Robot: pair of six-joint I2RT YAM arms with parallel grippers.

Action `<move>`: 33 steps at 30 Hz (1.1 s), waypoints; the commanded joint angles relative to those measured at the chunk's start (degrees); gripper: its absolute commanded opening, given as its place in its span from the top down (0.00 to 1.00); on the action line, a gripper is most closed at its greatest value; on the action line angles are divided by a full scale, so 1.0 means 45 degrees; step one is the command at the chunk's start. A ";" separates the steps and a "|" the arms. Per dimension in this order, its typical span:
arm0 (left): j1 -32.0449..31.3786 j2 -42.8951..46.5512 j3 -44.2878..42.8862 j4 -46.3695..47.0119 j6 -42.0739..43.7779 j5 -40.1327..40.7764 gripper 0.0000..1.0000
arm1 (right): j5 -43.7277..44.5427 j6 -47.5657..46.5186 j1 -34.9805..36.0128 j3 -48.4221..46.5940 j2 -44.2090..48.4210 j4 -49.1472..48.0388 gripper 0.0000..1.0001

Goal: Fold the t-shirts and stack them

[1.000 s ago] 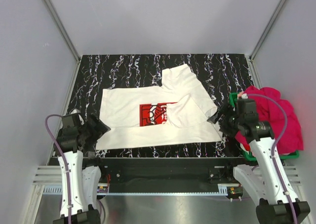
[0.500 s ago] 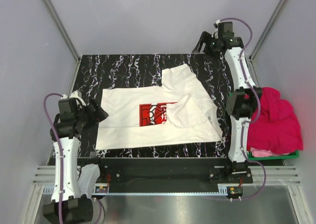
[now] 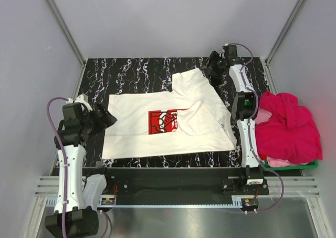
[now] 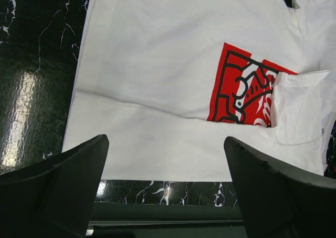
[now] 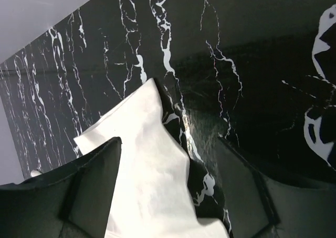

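Observation:
A white t-shirt with a red square print lies spread on the black marble table, one sleeve folded over the print. My left gripper is open and empty at the shirt's left edge. In the left wrist view it hovers over the shirt's near hem. My right gripper is open at the shirt's far sleeve. In the right wrist view the sleeve tip lies between its open fingers. Magenta-pink shirts are piled at the right.
The pink pile sits in a green plastic basket off the table's right edge. Grey walls with metal frame posts close in the left, back and right. A metal rail runs along the near edge between the arm bases.
My right arm has swung from beside the basket to the far back, then down to the shirt's far sleeve. My left gripper has shifted slightly up the shirt's left edge.

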State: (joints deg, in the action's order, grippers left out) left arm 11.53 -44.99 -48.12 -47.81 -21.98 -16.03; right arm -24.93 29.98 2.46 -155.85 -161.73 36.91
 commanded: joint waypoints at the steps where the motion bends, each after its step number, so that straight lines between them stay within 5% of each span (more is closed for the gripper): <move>1: -0.0062 0.0135 0.0087 0.0625 0.0079 -0.0324 0.01 | -0.0028 0.0663 0.0313 -0.0133 0.0063 -0.1678 0.22; 15: -0.0082 0.0174 0.0087 0.0605 0.0040 -0.0305 0.01 | 0.0657 0.0897 0.1290 0.0415 -0.0505 -0.1854 0.28; 23: -0.0082 0.0077 0.0107 0.0605 0.0021 -0.0285 0.01 | 0.0696 0.0585 0.1192 0.0454 -0.0720 -0.1951 0.68; 26: -0.0062 -0.0176 0.0107 0.0625 0.0001 -0.0266 0.01 | 0.0521 0.0177 0.1114 0.0532 -0.0662 -0.1913 0.97; 33: -0.0082 -0.2341 -0.0671 0.1638 -0.0506 0.0887 0.01 | -0.0827 -0.0879 0.1133 0.2051 0.1695 -0.2439 1.00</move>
State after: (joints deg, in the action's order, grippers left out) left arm 11.31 -51.13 -48.23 -46.26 -22.79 -14.52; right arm -25.34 29.87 7.46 -149.95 -162.85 27.46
